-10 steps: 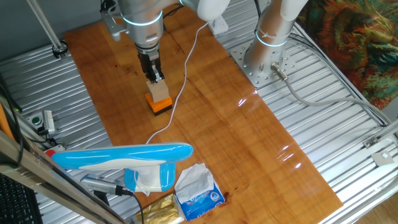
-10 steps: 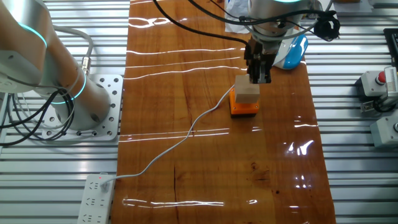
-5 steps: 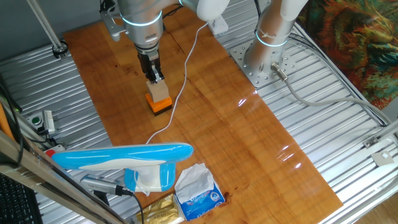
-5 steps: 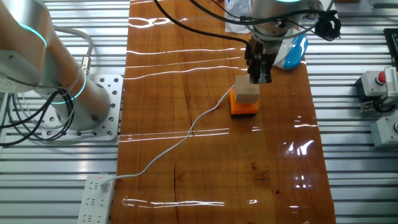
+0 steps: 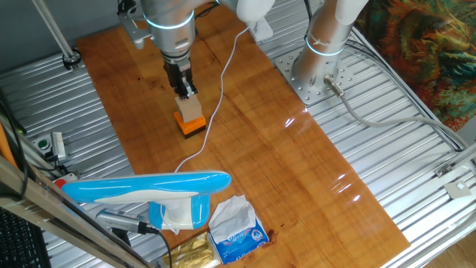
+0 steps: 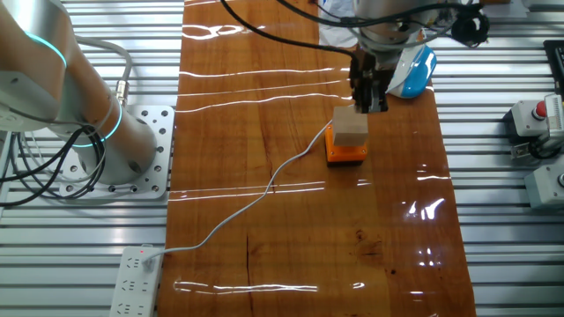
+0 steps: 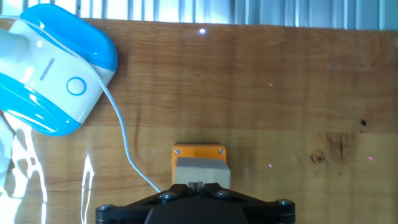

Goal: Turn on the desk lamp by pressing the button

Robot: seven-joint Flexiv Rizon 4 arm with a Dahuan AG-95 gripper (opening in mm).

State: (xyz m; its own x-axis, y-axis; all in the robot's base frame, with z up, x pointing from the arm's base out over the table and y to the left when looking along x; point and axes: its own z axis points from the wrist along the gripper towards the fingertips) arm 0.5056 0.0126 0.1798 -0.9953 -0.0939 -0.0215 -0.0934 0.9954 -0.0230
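The pincer (image 5: 184, 93) hangs vertically over a small tan block (image 5: 190, 109) mounted on an orange base (image 5: 193, 126), near the far end of the wooden surface (image 5: 253, 156). In the other fixed view the pincer (image 6: 368, 104) sits just above the block (image 6: 350, 129); contact cannot be confirmed. The hand view shows the block (image 7: 200, 170) directly ahead of the dark pincer body, but the fingertips are not resolved, so its state cannot be told.

The desk lamp (image 5: 156, 192) stands at the near end of the surface, well apart from the pincer, its long blue-white head level. Its round button (image 7: 76, 86) shows on the body in the hand view. A thin white cord (image 5: 219, 97) runs from the lamp past the block. A tissue packet (image 5: 236, 231) lies just beside the lamp base.
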